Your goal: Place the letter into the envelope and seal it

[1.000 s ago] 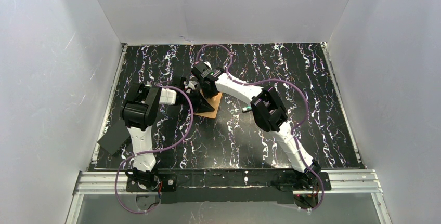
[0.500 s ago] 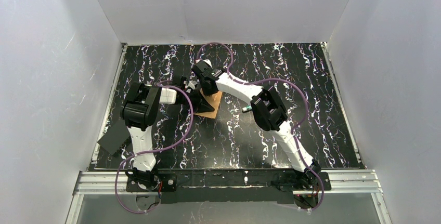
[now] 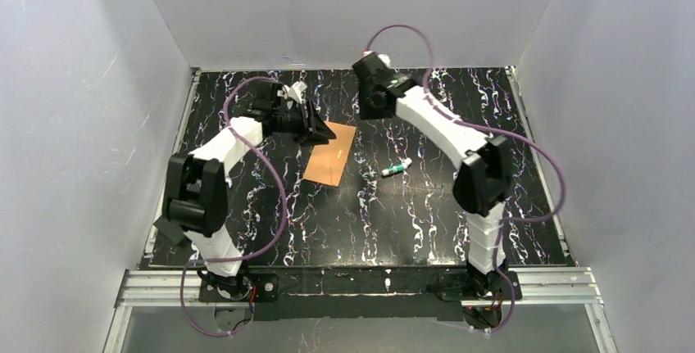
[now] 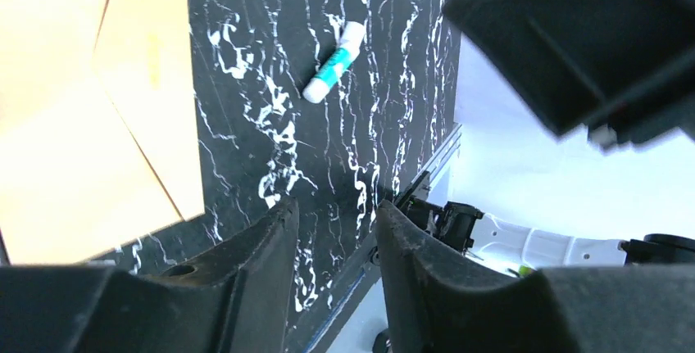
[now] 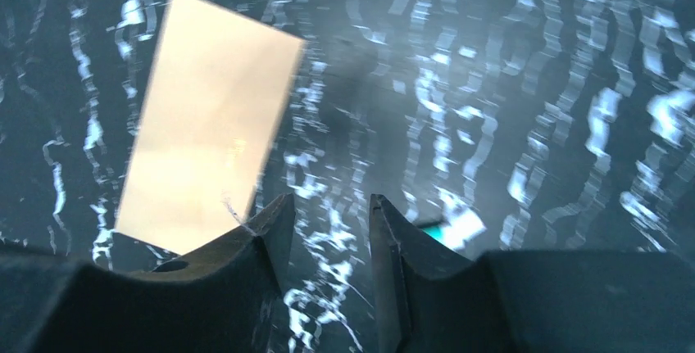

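Note:
The orange envelope lies flat on the black marbled table, a closed rectangle, with nothing holding it. It also shows in the left wrist view as the envelope with a diagonal seam, and in the right wrist view as the envelope. The letter is out of view. My left gripper hovers at the envelope's far left corner, jaws open, only table between them. My right gripper is raised behind the envelope's far right, open and empty.
A white and teal glue stick lies just right of the envelope, also seen as the glue stick. A dark flat piece sits at the table's left edge. White walls close in three sides.
Both arms have drawn back from the envelope, the right one lifting toward the back wall and the left one swinging back. Both jaws have opened. The envelope now lies uncovered.

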Robot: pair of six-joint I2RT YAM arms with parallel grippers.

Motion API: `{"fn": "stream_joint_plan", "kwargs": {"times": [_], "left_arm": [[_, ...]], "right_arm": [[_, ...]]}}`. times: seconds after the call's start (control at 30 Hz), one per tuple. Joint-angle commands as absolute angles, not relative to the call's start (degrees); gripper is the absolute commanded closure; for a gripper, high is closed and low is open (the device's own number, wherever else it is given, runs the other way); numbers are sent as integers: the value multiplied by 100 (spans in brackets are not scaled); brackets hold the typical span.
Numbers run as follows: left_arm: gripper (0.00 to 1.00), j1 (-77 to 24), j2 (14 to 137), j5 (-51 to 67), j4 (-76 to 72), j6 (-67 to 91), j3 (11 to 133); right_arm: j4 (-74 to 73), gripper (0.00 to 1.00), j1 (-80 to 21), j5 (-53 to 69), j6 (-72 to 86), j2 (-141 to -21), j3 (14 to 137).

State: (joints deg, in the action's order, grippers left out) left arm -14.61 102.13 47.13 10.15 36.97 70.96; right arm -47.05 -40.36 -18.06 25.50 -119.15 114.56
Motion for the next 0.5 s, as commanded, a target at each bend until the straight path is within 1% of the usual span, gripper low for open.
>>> {"fn": "stream_joint_plan", "kwargs": {"times": [0.0, 0.07, 0.1, 0.17, 0.23, 0.33, 0.4, 0.47], "left_arm": [[56, -1450, 9089, 3828, 2096, 2993, 7160], [42, -1450, 8639, 3105, 2376, 2720, 7062], [35, -1450, 8396, 2713, 2420, 2634, 6961], [19, -1437, 7955, 1970, 2536, 2462, 6763], [3, -1407, 7588, 1547, 2550, 2205, 6584], [2, -1272, 7243, 1155, 2614, 1967, 6340], [2, -1184, 7061, 970, 2621, 1955, 6153], [2, -1110, 6918, 914, 2673, 2110, 6066]], "right_arm": [[-5384, 50, -3696, -2497, 3051, -11019, 10550], [-5334, 40, -3569, -2460, 3389, -10707, 10025], [-5272, 36, -3528, -2366, 3513, -10553, 9727], [-5229, 35, -3471, -2254, 3856, -10437, 9412], [-5212, 35, -3406, -2189, 4276, -10416, 9197], [-5131, 41, -3217, -2086, 5015, -10450, 8926], [-4869, 49, -3019, -1752, 5482, -10428, 8692], [-4744, 50, -2955, -1538, 5972, -10418, 8500]]}}
